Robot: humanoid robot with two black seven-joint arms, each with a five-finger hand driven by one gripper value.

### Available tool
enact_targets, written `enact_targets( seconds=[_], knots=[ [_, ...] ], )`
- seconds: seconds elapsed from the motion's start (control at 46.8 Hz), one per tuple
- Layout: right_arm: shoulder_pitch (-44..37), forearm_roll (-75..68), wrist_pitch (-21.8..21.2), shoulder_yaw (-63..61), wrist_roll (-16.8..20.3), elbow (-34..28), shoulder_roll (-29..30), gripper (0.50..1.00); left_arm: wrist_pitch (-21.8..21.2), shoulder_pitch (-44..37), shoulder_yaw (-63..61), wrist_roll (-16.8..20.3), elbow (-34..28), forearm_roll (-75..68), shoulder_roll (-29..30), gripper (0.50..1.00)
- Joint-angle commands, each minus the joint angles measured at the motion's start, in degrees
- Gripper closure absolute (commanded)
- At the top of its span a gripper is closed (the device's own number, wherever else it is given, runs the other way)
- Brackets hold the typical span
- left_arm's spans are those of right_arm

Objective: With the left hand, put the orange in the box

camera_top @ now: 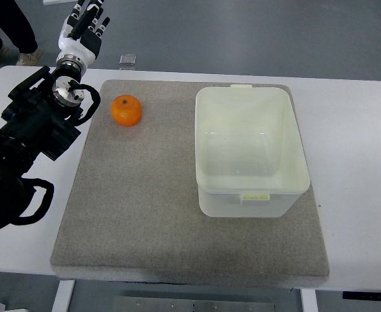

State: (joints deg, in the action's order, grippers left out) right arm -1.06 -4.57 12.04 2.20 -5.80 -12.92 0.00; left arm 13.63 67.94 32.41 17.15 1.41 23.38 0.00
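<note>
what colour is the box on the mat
The box is pale cream, almost off-white, and empty; the top view, the only one, shows it clearly.

mat (145,214): rough grey felt | box (250,188): smooth plastic | orange (126,110): dimpled, glossy

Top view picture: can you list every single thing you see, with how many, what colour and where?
orange: one, orange, far left part of the mat
box: one, pale cream, empty, no lid, right half of the mat
mat: one, grey-brown, on the middle of the table
table: one, white, under everything
small clear item: one, far table edge, too small to identify
person's legs: dark trousers, top left, on the floor
left hand: one, white and black, beyond the far table edge, holding nothing
left arm: black, left edge
</note>
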Motion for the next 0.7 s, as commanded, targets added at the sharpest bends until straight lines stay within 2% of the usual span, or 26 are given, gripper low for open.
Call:
enact_targets(
  seconds=[0.0,0.15,0.278,0.449,0.684],
  knots=[
    [0.00,0.00,0.00,0.00,0.00,0.00,0.00,0.556,-0.09,0.09,-0.06,-0.01,0.00,0.08,0.00,0.512],
    [0.00,0.00,0.00,0.00,0.00,0.00,0.00,0.556,-2.11,1.06,-0.15,-0.01,0.08,-0.36,0.00,0.512],
    [0.00,0.00,0.00,0.00,0.00,0.00,0.00,0.556,-1.94,1.15,-0.68,-0.27,0.69,-0.71,0.00,0.512],
    [0.00,0.00,0.00,0.00,0.00,0.00,0.00,0.556,-2.20,1.15,-8.31,-1.06,6.93,-1.50,3.42,0.512],
    [0.00,0.00,0.00,0.00,0.00,0.00,0.00,0.556,-1.50,2.55,-20.80,-1.06,15.63,-5.36,11.33,0.512]
  ],
)
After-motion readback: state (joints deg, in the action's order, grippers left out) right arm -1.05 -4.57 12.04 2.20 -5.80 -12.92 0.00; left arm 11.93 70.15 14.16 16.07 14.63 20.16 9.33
